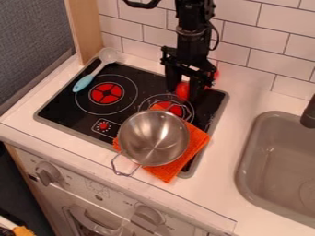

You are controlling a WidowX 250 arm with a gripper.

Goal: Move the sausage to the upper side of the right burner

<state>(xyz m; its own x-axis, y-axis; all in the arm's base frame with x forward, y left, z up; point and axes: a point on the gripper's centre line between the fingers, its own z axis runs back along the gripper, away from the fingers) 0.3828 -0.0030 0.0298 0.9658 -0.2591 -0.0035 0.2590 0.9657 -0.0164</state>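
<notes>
Red sausage [183, 91] above right burner [175, 109], between sides of claw [184, 94]; claw parted, cannot tell if gripping. Metal pot [154, 138] on orange cloth [198, 139], overlapping burner's near side. Blue spoon [83, 83] beside left burner [106, 93].

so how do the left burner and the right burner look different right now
The left burner has its whole red centre uncovered, while the right burner is partly hidden by the metal pot and the orange cloth. The left burner's outer ring looks somewhat larger than the right burner's. Both have a red centre inside a thin pale ring on the black stovetop.
</notes>
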